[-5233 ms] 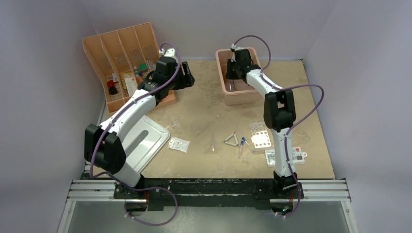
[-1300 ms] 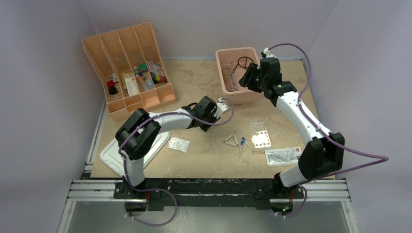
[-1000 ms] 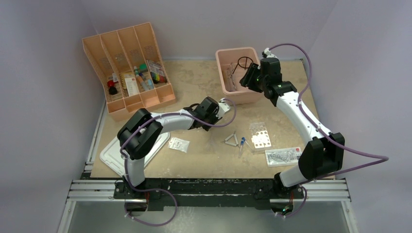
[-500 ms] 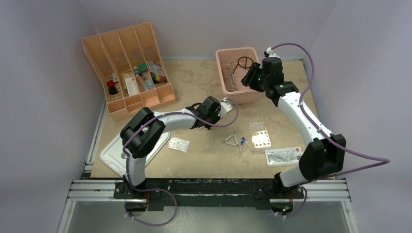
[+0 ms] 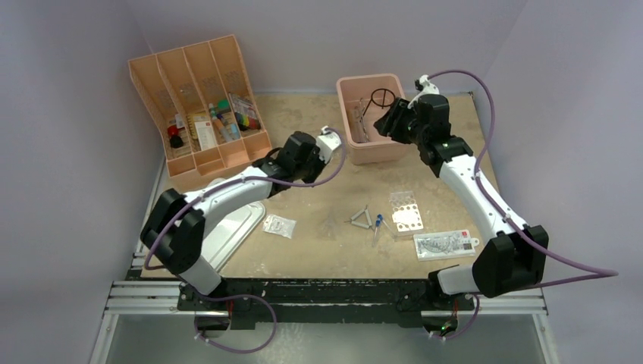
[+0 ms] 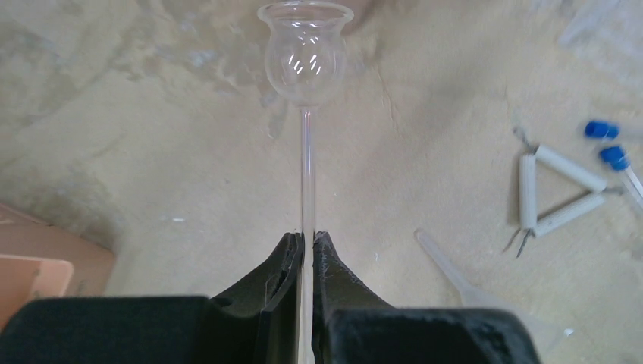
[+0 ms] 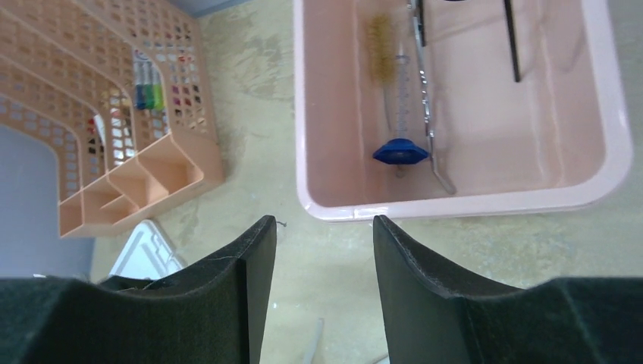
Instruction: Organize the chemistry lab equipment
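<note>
The left arm (image 5: 227, 189) is reaching forward, jaws pinching the stem of a glass funnel (image 6: 305, 53), while the right arm (image 5: 474, 189) is holding half-open jaws just short of the tub (image 7: 462, 205).

No legible txt, nos. or brands; print on clear packets (image 5: 445, 243) too small.

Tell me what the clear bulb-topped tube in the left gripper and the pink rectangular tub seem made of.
The clear bulb-topped tube, pinched by the left gripper: likely glass; fully transparent, sharp glints on the bulb, thin straight stem; clear hard plastic is possible. The pink rectangular tub: probably moulded plastic; opaque, smooth, slightly glossy, with rounded rim and corners.
</note>
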Controlling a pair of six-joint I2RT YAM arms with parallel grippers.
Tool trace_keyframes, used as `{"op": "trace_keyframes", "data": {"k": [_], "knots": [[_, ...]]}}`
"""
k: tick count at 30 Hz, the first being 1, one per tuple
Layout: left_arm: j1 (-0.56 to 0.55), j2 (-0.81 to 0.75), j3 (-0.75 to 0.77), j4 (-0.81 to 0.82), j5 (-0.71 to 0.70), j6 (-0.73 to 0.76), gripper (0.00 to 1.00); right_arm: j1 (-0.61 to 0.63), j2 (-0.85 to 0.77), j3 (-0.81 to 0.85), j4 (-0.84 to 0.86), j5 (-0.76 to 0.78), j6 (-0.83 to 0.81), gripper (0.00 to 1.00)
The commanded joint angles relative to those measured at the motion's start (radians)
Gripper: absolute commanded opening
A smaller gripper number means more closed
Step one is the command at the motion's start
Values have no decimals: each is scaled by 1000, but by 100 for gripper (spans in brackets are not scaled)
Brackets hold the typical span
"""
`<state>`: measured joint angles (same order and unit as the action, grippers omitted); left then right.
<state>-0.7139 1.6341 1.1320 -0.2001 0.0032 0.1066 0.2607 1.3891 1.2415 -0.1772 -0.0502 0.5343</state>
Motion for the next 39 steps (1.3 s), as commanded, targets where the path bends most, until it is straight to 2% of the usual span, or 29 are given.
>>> {"op": "trace_keyframes", "data": {"k": [1,3,7,10,15,22,26,29,35,39], "knots": [[26,-115,-2,139,3,-97,0,-4,-41,-31,168,-163,-29,51],[29,-146,5,219,0,-172,0,-4,-40,-39,219,-219,-32,52],[29,-148,65,336,11,-321,0,-1,-15,-25,284,-337,-57,62],[28,-139,108,390,20,-393,0,-1,3,-20,338,-393,-38,68],[29,-104,166,414,27,-492,0,2,44,-7,398,-462,-6,71],[29,-74,182,457,41,-559,0,11,81,-12,533,-546,81,71],[28,-71,184,451,3,-560,0,11,68,-39,602,-517,117,68],[29,-67,188,447,-26,-561,0,11,57,-45,612,-487,114,65],[29,-54,191,482,32,-575,0,12,113,18,562,-517,107,65],[28,-48,196,494,42,-585,0,21,137,39,546,-536,110,59]]}}
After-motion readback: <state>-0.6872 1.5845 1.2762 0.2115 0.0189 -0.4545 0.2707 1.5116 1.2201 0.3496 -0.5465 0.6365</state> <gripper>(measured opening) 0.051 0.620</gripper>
